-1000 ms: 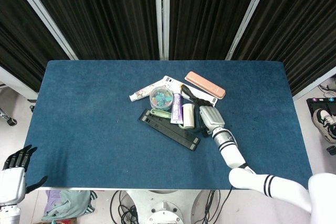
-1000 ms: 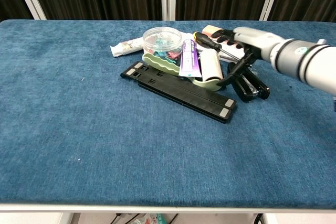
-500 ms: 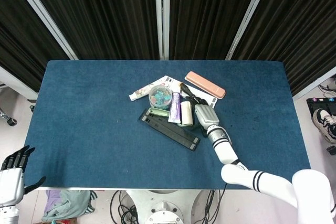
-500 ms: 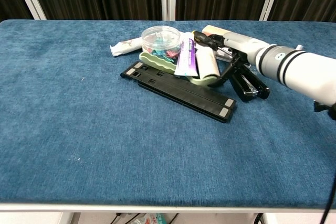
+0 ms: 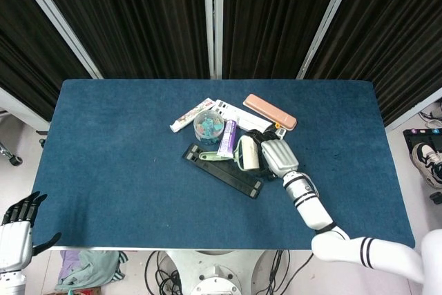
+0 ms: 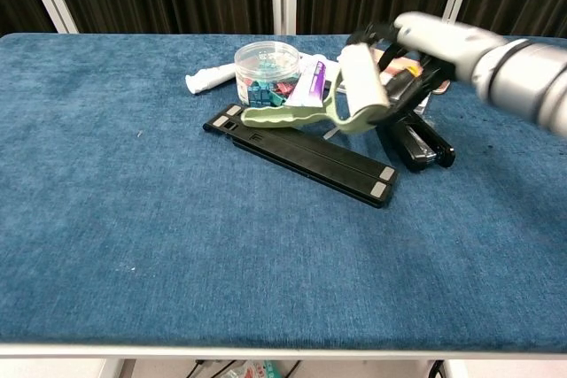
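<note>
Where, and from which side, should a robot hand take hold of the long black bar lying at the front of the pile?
Probably at the near right end of the black bar, coming from above on the front side. That end, with its grey tip, lies bare on the blue table. The far long edge is crowded by the green lint roller held by the right hand, with the black stapler just beyond it.

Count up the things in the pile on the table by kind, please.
tubes: 2, the white tube and the purple tube
clear tub of clips: 1
lint roller: 1
black folding stand: 1
black stapler: 1
pink case: 1
white flat pack: 1
Total: 8 plainly visible; the right hand may hide more.
</note>
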Available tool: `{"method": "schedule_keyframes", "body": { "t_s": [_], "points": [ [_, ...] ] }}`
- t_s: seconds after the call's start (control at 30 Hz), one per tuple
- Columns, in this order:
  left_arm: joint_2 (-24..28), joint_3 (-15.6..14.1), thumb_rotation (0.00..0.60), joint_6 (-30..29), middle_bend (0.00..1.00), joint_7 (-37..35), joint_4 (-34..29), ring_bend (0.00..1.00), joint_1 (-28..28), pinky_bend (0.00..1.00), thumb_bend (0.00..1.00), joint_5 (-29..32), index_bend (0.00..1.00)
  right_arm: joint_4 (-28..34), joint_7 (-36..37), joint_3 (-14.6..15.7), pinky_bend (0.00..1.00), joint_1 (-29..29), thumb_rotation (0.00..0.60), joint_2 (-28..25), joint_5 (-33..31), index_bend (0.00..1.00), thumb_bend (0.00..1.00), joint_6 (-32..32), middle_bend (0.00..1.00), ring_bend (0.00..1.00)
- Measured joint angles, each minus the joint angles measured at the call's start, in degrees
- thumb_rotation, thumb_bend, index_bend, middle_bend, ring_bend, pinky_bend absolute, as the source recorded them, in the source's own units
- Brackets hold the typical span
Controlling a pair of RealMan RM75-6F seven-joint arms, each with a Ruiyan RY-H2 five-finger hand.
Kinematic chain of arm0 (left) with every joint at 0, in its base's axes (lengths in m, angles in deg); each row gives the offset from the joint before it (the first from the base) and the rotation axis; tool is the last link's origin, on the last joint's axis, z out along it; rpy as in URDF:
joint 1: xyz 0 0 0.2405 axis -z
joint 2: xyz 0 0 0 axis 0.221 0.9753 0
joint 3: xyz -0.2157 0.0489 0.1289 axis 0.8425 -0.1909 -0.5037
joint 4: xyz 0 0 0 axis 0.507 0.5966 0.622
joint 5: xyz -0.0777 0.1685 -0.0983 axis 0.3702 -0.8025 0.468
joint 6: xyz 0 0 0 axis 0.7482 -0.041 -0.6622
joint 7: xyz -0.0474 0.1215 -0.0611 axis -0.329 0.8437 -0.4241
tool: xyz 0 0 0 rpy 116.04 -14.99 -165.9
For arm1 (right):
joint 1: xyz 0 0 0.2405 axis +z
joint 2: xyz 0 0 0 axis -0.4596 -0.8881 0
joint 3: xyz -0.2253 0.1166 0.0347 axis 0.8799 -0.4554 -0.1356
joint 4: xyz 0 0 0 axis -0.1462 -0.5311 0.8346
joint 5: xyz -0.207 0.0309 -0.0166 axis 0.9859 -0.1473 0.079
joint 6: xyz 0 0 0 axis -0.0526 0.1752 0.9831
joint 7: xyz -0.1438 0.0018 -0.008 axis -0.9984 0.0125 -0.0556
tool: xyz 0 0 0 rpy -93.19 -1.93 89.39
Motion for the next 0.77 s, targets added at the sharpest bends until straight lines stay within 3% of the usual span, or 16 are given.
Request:
{"method": "schedule_keyframes", "body": {
  "t_s": [0.1,0.23,0.77],
  "points": [
    [0.04,0.04,0.600,0.15,0.13,0.65,-0.51,0.14,0.24,0.18,0.07,-0.24,0.18,6.90,0.76,1.21,0.13,-2.01,0.600,-4.95,4.12,0.41,0.45,-2.07,0.43,0.23],
    [0.28,0.06,0.600,0.07,0.13,1.37,-1.20,0.14,0.30,0.18,0.07,-0.42,0.18,10.11,3.40,1.97,0.13,-2.86,0.600,-6.96,9.03,0.41,0.45,-3.00,0.43,0.23],
    [1.12,-0.12,0.600,-1.25,0.13,1.43,-1.81,0.14,-0.86,0.18,0.07,-0.23,0.18,-1.26,10.25,-3.98,0.13,7.43,0.600,10.88,12.38,0.41,0.45,0.23,0.43,0.23]
  ]
}}
